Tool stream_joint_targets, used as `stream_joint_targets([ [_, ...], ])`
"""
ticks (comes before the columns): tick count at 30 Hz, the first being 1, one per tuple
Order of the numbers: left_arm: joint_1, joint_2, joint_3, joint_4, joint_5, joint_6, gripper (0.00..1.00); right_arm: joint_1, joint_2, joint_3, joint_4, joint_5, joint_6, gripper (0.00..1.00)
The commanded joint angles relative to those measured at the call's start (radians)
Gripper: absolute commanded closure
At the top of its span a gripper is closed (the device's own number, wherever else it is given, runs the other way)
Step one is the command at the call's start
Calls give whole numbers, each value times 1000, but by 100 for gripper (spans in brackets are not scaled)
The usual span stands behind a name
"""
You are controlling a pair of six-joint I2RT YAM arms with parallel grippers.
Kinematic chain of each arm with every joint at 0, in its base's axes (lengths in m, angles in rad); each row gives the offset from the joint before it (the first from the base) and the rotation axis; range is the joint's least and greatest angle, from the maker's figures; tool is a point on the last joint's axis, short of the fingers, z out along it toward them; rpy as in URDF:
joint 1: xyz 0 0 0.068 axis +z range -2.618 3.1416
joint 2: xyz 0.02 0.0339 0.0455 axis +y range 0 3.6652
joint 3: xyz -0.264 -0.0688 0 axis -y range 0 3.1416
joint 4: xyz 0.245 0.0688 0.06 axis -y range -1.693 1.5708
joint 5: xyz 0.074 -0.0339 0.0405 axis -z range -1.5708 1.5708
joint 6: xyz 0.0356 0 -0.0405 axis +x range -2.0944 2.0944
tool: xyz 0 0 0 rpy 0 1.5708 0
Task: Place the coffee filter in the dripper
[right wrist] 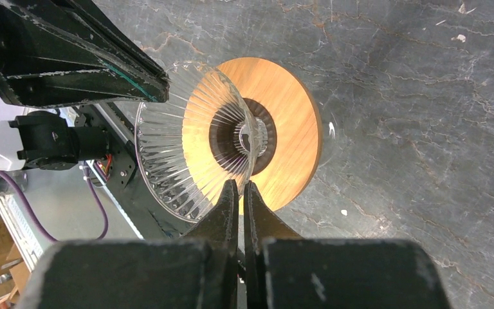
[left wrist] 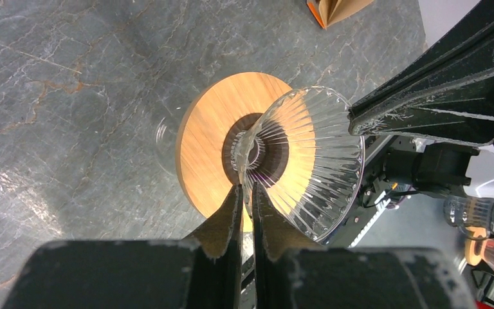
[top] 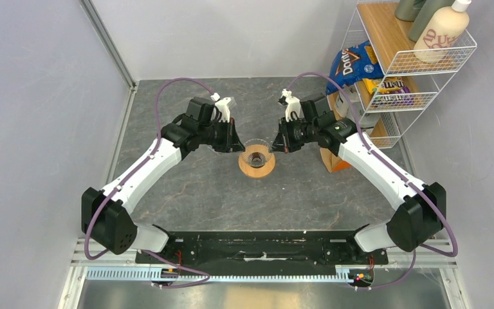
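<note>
left gripper (left wrist: 245, 193) and right gripper (right wrist: 239, 190) clamp dripper (top: 257, 161) rim, contact murky overhead

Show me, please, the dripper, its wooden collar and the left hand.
dripper (left wrist: 315, 161), left wrist view, ribbed glass wall.
wooden collar (right wrist: 292, 109), right wrist view, top face.
left hand (left wrist: 247, 190), left wrist view, between fingertips.

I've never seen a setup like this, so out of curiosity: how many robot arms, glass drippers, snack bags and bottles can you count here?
Robot arms: 2 (left arm, right arm)
Glass dripper: 1
Snack bags: 2 (Doritos bag, M&M's bag)
Bottles: 3 (cream bottle, two grey-green bottles, cut off by the frame)
Total: 8
</note>
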Motion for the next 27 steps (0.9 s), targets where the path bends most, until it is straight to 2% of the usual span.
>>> stream_joint_targets([
  [1,-40,55,-70,-22,-77,91,98,34,20,-51,-42,54,-79,100],
  [27,-68,80,-31,-43,-82,111,98,37,34,-102,-56,117,-109,100],
])
